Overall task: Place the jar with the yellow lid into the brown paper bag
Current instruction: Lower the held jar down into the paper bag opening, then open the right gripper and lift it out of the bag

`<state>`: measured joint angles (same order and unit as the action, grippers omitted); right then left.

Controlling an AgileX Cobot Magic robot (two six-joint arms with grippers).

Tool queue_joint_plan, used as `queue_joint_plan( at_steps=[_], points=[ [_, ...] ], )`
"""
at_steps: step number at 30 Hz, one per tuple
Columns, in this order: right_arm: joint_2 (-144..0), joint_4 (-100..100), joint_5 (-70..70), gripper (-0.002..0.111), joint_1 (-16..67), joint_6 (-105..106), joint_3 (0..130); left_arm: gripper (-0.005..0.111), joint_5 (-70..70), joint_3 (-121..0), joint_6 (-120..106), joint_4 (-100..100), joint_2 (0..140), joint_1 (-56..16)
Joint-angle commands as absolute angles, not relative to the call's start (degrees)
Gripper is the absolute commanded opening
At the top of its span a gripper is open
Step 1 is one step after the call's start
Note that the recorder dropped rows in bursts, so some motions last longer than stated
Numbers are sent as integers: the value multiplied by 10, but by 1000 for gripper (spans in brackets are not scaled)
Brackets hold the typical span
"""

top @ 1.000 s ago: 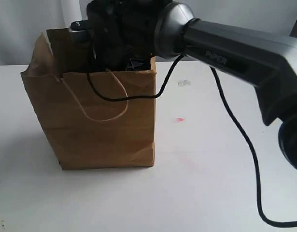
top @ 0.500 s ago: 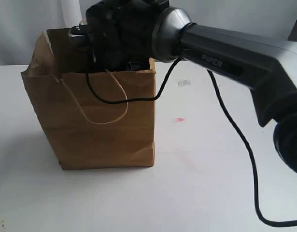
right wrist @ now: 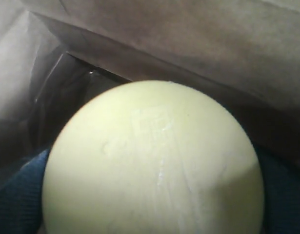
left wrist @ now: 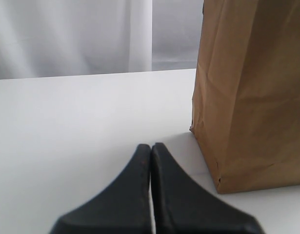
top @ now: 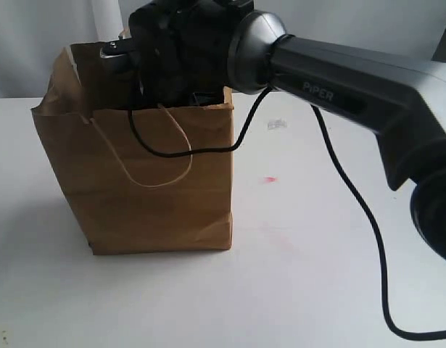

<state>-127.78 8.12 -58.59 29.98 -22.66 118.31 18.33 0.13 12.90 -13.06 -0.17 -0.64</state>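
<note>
The brown paper bag (top: 146,174) stands upright on the white table, its cord handle (top: 161,156) hanging down the front. My right arm (top: 331,83) reaches in from the right, and its wrist (top: 183,51) dips into the bag's open top. In the right wrist view the jar's round yellow lid (right wrist: 154,161) fills the picture between dark blue fingers (right wrist: 15,204), with the bag's inner walls (right wrist: 198,44) all round; the jar's body is hidden. My left gripper (left wrist: 150,147) rests shut and empty, low over the table beside the bag (left wrist: 252,92).
A black cable (top: 368,217) loops from the right arm across the bag's front and down over the table. A small red mark (top: 270,179) and a clear scrap (top: 276,124) lie to the right of the bag. A white curtain (left wrist: 91,34) hangs behind.
The right arm shifted slightly down at the bag's mouth a second ago, then stayed almost still. The bag has not moved.
</note>
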Motion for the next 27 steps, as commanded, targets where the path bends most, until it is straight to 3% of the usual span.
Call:
queue_joint_plan(
  at_steps=[1, 11, 22, 24, 27],
  points=[
    [-1277, 80, -596, 94, 302, -223, 1184, 1, 178, 0, 131, -128, 0, -9],
    [-1269, 81, -596, 96, 302, -223, 1188, 1, 178, 0, 131, -128, 0, -9],
    [-1165, 81, -596, 94, 302, -223, 1188, 1, 178, 0, 131, -128, 0, -9],
    [-1145, 81, -599, 87, 302, -223, 1188, 1, 178, 0, 131, -128, 0, -9],
    [-1116, 82, -614, 64, 302, -218, 1188, 1, 178, 0, 131, -128, 0, -9]
  ],
)
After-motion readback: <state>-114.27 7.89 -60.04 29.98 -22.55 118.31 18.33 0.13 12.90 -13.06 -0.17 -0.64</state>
